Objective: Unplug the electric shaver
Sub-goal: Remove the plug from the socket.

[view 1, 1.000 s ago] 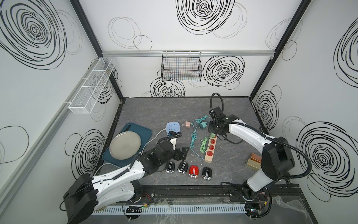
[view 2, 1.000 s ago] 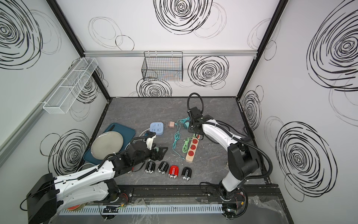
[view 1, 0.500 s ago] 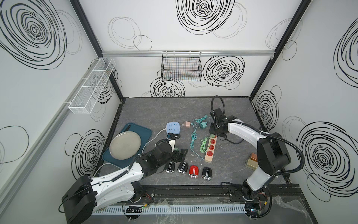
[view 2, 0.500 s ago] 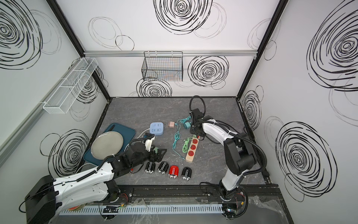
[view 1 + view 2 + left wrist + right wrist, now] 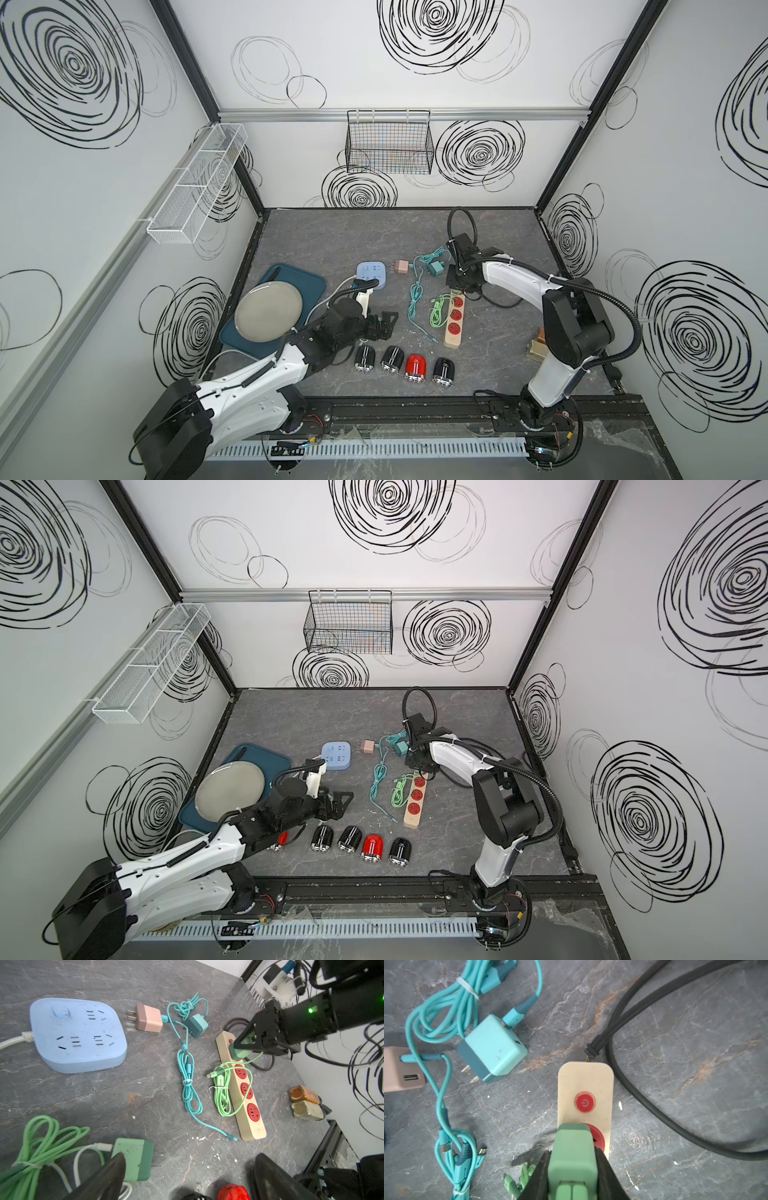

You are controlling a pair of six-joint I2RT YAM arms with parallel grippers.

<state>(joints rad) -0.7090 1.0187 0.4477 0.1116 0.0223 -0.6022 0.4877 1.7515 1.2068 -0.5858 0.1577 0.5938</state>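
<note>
- You can read one sign: a white power symbol on the round red button (image 5: pixel 584 1102).
- It sits at the cord end of the beige power strip (image 5: pixel 604 1082).

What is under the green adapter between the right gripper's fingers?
The beige power strip: the green adapter covers its first red socket, only an edge showing. The prongs are hidden.

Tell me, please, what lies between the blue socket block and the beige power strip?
The pink adapter, teal adapter, long teal cable and coiled green cable lie there, shown in the left wrist view.
</note>
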